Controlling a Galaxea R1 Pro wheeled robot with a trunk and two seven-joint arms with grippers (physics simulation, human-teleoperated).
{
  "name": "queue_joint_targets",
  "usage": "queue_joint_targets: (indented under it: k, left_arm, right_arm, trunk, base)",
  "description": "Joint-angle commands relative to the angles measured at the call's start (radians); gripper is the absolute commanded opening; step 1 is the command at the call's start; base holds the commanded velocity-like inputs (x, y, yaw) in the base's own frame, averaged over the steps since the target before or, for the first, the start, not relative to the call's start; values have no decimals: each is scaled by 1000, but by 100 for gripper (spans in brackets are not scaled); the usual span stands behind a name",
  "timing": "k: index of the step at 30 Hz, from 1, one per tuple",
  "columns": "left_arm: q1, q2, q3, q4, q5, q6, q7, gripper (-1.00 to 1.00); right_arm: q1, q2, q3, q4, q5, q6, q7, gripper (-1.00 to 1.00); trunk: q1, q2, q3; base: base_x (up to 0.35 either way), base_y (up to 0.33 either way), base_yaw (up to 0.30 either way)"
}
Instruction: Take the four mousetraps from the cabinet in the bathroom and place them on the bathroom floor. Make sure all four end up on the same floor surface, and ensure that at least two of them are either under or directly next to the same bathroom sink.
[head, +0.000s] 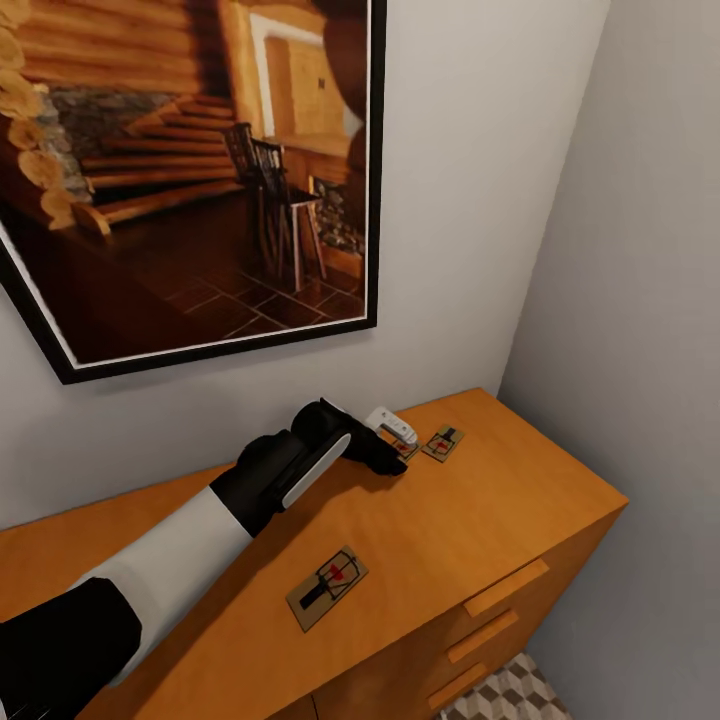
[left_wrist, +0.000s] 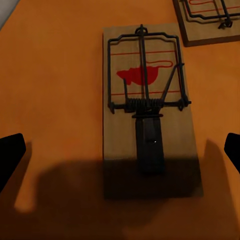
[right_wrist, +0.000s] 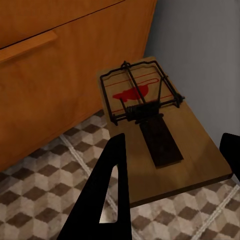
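Orange-brown cabinet (head: 250, 600) carries three mousetraps: one (head: 327, 587) near the front edge, two at its two o'clock, where the left hand (head: 393, 452) hangs spread wide over the nearer trap (left_wrist: 147, 107). Next, I judge, it must lower and pinch that board. The right hand (right_wrist: 170, 185) holds a fourth trap (right_wrist: 150, 125), seemingly pinched, low over the bathroom floor (right_wrist: 45, 185).
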Motion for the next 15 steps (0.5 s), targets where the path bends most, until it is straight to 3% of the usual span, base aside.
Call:
queue_joint_targets:
  k: [1, 15]
  left_arm:
    - [-1, 0, 0, 0, -11, 3, -10, 100]
    - [-1, -1, -21, 7, -12, 2, -10, 100]
  right_arm:
    - [0, 0, 6, 0, -2, -2, -7, -100]
    - [0, 0, 6, 0, -1, -3, -7, -100]
  trunk:
    - [0, -1, -1]
    - [0, -1, -1]
  base:
    - [0, 0, 0]
    - [0, 0, 0]
